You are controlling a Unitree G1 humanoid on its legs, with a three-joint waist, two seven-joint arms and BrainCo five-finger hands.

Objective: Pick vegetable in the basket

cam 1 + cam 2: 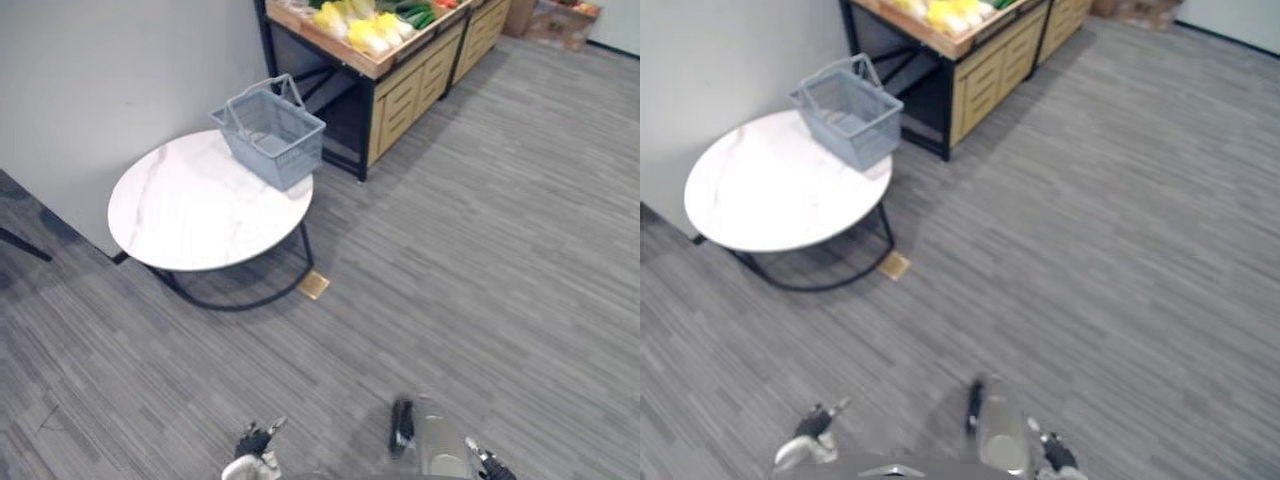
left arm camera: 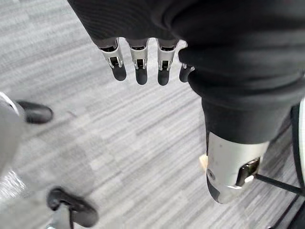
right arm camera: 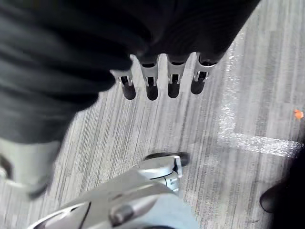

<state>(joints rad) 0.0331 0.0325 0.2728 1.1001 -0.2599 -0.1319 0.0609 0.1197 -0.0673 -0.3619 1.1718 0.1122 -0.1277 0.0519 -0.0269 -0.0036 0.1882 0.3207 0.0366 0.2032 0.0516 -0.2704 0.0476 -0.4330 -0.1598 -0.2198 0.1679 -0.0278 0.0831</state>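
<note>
An empty grey plastic basket [image 1: 270,135] with its handles up stands on the far right edge of a round white marble table [image 1: 185,215]. Beyond it, yellow vegetables [image 1: 365,30] and green vegetables [image 1: 415,12] lie on top of a wooden display stand [image 1: 400,85]. My left hand [image 1: 255,440] and right hand [image 1: 490,465] hang low at the near edge, far from the table. In the wrist views the left hand [image 2: 139,67] and the right hand [image 3: 151,78] have straight fingers over the grey carpet and hold nothing.
A grey wall [image 1: 100,80] runs behind the table on the left. A small brass-coloured floor plate [image 1: 314,285] lies by the table's black wire base. A cardboard box [image 1: 560,20] sits at the far right. Grey carpet stretches between me and the table.
</note>
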